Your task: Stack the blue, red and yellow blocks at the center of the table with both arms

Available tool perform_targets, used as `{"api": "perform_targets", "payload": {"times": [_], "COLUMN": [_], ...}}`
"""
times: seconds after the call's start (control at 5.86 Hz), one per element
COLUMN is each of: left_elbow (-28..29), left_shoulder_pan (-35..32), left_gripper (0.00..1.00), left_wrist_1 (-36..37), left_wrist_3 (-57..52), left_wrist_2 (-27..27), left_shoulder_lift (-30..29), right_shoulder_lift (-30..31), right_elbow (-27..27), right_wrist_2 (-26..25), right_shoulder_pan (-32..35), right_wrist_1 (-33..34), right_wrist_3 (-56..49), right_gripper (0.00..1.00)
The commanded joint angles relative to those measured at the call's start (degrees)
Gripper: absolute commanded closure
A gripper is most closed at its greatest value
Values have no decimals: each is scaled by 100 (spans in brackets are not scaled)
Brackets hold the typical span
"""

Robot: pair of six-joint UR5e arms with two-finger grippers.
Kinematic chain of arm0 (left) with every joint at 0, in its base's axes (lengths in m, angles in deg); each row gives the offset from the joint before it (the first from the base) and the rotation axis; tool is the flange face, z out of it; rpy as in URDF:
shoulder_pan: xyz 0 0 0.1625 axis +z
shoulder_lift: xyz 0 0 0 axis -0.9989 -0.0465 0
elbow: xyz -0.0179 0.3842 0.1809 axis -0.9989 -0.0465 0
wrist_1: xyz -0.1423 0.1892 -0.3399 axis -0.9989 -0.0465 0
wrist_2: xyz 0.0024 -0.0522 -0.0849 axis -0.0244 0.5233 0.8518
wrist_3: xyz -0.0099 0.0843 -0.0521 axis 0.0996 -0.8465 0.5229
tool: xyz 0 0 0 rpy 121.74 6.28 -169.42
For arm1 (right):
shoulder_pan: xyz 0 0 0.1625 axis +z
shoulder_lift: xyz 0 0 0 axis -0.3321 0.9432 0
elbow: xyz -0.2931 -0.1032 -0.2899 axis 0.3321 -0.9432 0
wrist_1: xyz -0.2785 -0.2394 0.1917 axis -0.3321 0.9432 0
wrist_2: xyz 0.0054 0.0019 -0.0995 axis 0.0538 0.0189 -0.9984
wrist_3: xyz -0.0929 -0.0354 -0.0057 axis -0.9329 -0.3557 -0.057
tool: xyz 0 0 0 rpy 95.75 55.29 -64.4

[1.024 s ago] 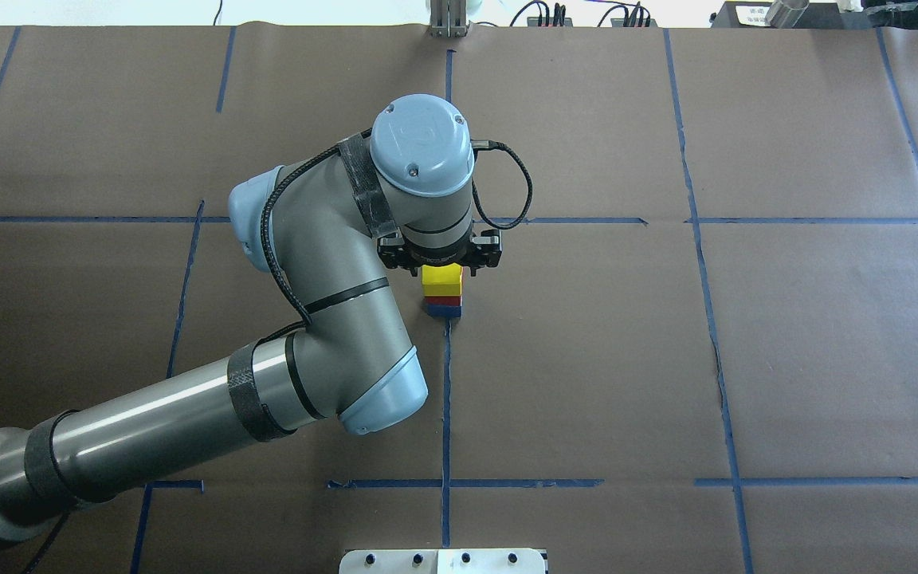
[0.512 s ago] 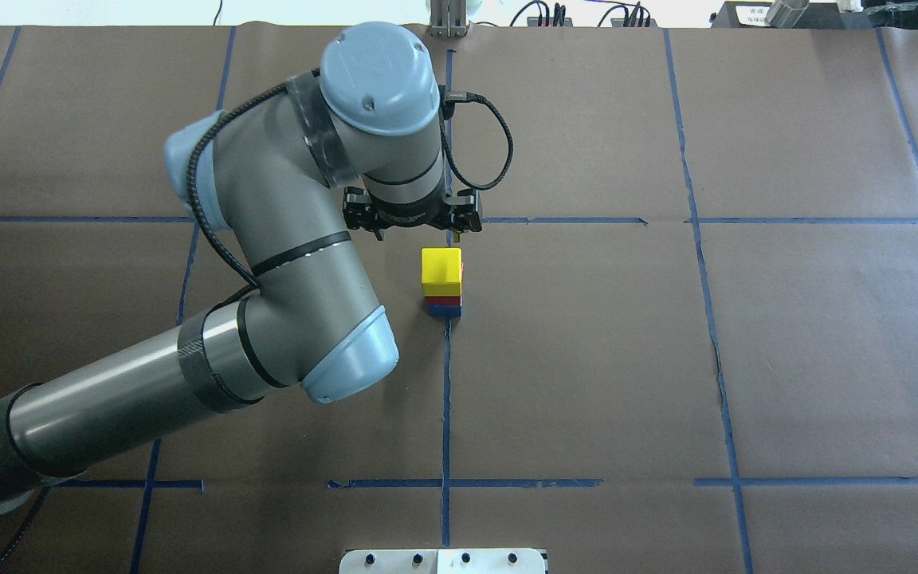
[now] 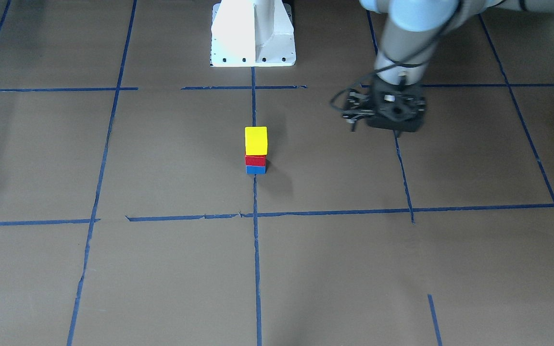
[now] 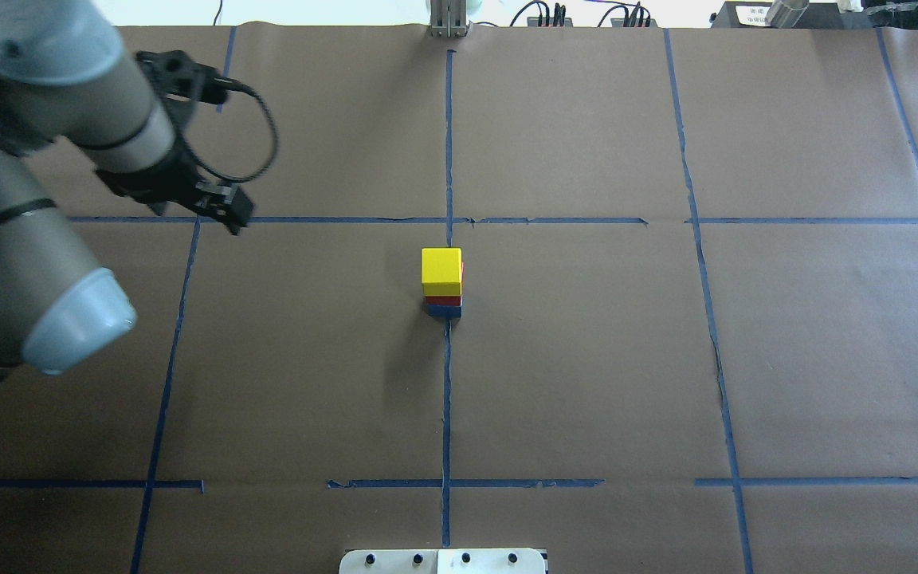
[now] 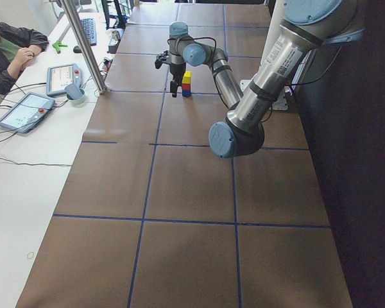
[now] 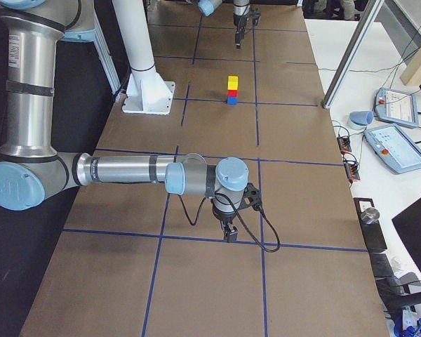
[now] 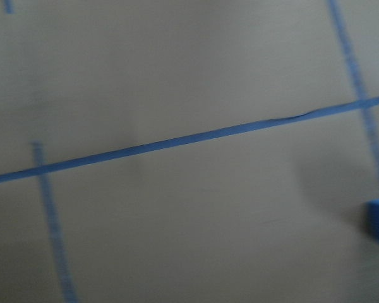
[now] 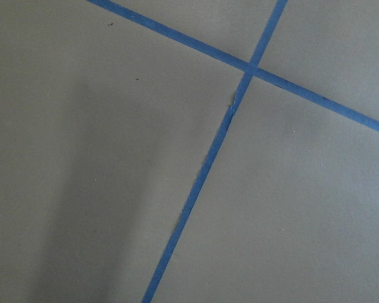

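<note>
- There's the stack, upright at the middle of the brown paper-covered surface [image 4: 586,359]: the blue cube block [image 3: 256,169] on the bottom, the red cube block [image 3: 256,160] on it, and the yellow cube block [image 3: 256,140] on top.
- The three faces line up closely. From overhead only a sliver of red peeks past one edge of the yellow.
- The stack sits on the centre blue tape line [image 4: 446,399], just on the robot's side of a tape crossing, and nothing is touching it.
- Out to the robot's left is the left arm [image 4: 21,239], elbow bent high, forearm reaching across and wrist turned downward at a slight tilt.
- The left tool [image 4: 232,217] hangs above the next tape crossing over, well apart from the stack. A black cable loops off the wrist.
- I see nothing between its fingers, and they are spread wide open.
- The left wrist view is blurred: just tape lines and a blue corner at its right edge.
- The right arm [image 6: 126,170] is far off at the robot's right end, stretched level over the surface with its wrist pointing straight down.
- The right tool [image 6: 228,234] hovers well above a tape line there. It shows only in that side view, holding nothing, so I can't tell its opening.
- The right wrist view shows only paper and crossing tape.
- The white base mount [image 3: 253,33] stands behind the stack, on the same centre line.
</note>
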Motion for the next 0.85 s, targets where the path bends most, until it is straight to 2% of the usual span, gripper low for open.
{"api": "perform_targets", "payload": {"times": [0.0,0.17,0.34,0.51,0.68], "left_elbow": [-130,-86,-51,288,623], "left_shoulder_pan": [-1630,-2370,-2734,-2964,-3314], "left_gripper": [0,0,0,0,0], "left_wrist_1": [-10,-10,-10,-37,-280], "left_wrist_3": [-1998,-2713,-2824,-2947,-3914], "left_wrist_2": [1057,1201,1202,1211,1220], "left_shoulder_lift": [1557,2243,2755,2977,3258], "right_shoulder_lift": [8,8,-19,-45,-45], "right_elbow": [26,26,17,8,17], "right_wrist_2": [-1,8,-1,-1,-1], "right_shoulder_pan": [0,0,0,0,0], "right_wrist_1": [-5,-5,-5,-5,-5], "right_wrist_3": [791,959,995,996,996], "right_gripper": [1,1,1,0,0]}}
